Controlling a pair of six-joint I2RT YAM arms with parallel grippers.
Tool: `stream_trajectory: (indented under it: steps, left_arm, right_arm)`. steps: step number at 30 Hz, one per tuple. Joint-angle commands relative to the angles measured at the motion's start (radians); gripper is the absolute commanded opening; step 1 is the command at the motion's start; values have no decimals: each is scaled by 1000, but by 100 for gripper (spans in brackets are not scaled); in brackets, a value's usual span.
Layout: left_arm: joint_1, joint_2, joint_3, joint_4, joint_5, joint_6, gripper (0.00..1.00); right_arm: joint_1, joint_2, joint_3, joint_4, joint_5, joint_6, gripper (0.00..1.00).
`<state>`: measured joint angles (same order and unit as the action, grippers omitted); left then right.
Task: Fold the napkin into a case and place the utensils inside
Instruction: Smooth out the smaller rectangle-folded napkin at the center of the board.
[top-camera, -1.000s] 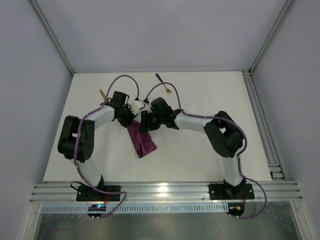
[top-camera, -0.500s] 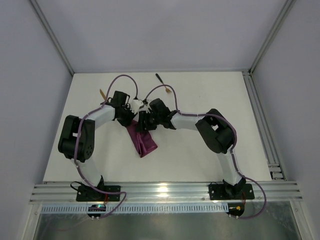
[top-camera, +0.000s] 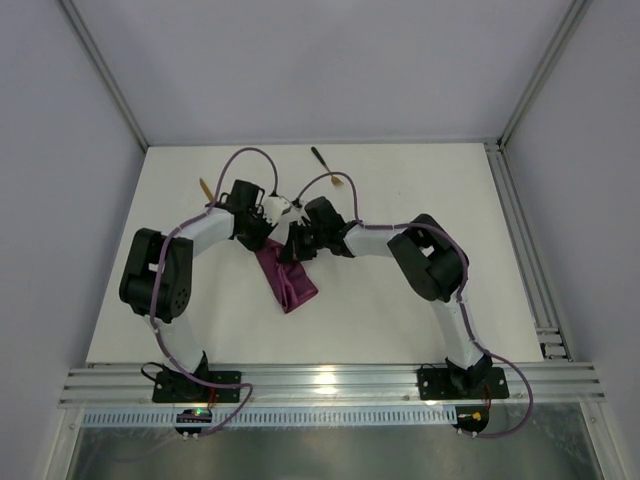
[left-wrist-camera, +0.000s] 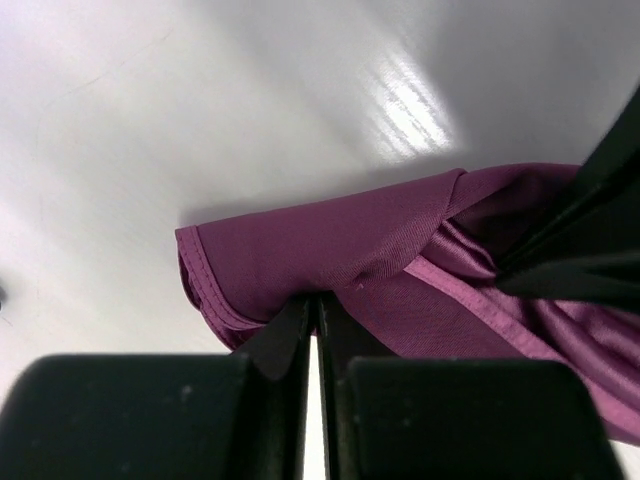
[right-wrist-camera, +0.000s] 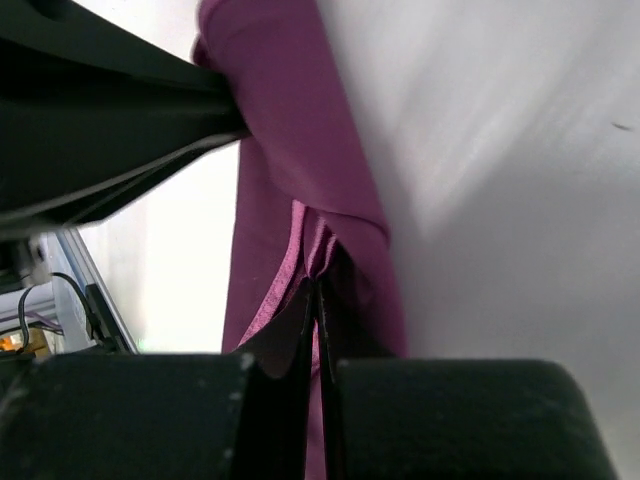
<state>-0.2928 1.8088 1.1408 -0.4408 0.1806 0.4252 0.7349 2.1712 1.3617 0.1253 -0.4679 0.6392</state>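
Desk (top-camera: 420, 190) – white, walled on three sides, with an aluminium rail (top-camera: 330, 380) along the near edge where both arm bases are bolted.

Obstructions: both wrists are crowded together over the far end of the napkin (top-camera: 290, 282), so that end is covered in the top view. A purple cable (top-camera: 318, 178) loops off the right arm and passes just by the far utensil (top-camera: 322, 163). The left arm's cable (top-camera: 248, 154) arches near the left utensil (top-camera: 204, 186), which is mostly covered by that arm; only a gold tip is seen.

Count: one napkin, two utensils, two arms. Knife and fork cannot be told apart at this size.

Napkin: magenta-purple, gathered into a narrow folded strip at mid-desk, angled from the grippers toward the near right. A hemmed edge and a rolled fold are seen in the left wrist view.

Left gripper (left-wrist-camera: 316, 305) – fingers together, pinched on a fold of the napkin. Right gripper (right-wrist-camera: 316, 290) – fingers together too, clamped on a bunched pleat of the napkin just beside the left one; each gripper's black fingers are seen in the other's wrist view.

Contents: both utensils lie on the bare desk beyond the arms, well apart from the napkin.
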Motion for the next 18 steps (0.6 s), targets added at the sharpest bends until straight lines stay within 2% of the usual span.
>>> stream_trajectory:
  steps: [1,3,4,5,12,14,18]
  left_arm:
    - [-8,-11,22,37,19,-11,15]
    - [-8,-49,16,48,43,-20,25]
    - [-6,-68,14,50,54,-22,34]
    - [-6,-86,11,50,66,-23,36]
    - [-8,-267,-26,4,178,35,38]
    - [-9,-296,-52,-44,236,104,38]
    - [-55,-284,-147,-45,235,210,37]
  right_arm:
    - [-20,16,-26,28,-52,28,4]
    - [-26,24,-23,46,-66,34,4]
    - [-34,30,-21,57,-89,43,4]
    - [-37,36,-19,68,-98,48,4]
    - [-71,58,-24,97,-127,66,4]
    - [-78,58,-23,102,-136,68,4]
    - [-92,59,-12,111,-150,79,4]
